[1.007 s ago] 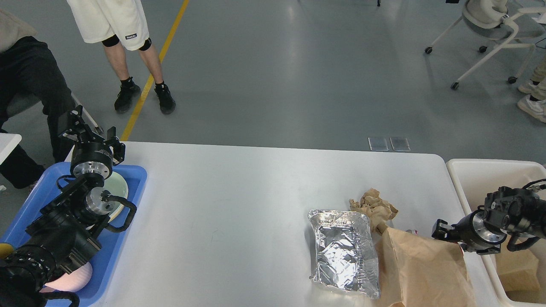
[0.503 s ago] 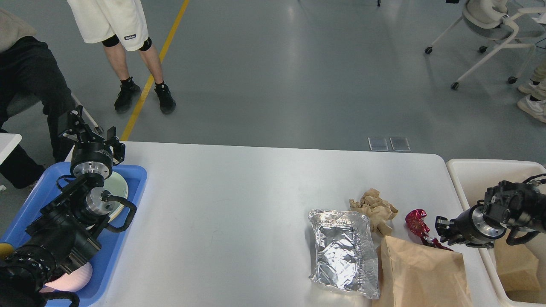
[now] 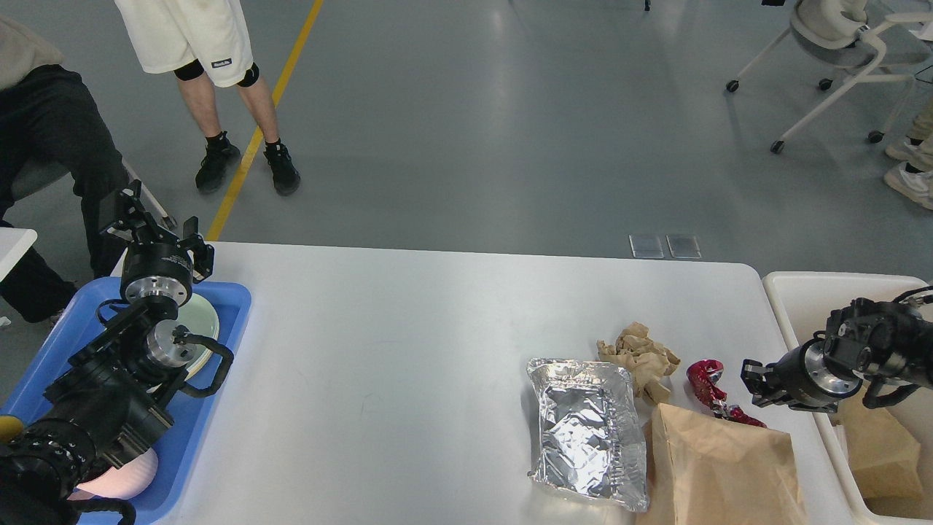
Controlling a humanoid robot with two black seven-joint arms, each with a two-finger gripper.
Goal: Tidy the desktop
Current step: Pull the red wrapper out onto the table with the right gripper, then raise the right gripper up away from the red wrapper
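Blue plastic tray sits at nine o'clock under the left gripper, open and empty. Across the white rectangular desktop, at four o'clock, crinkled foil container, red wrapper, then the right gripper, whose fingers are closed together.

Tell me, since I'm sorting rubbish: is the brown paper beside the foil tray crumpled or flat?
Crumpled: the brown paper sits as a bunched, creased wad on the desktop, touching the foil tray's far corner.

desktop | white, smooth, rounded corners | level | litter at near-right, rest bare
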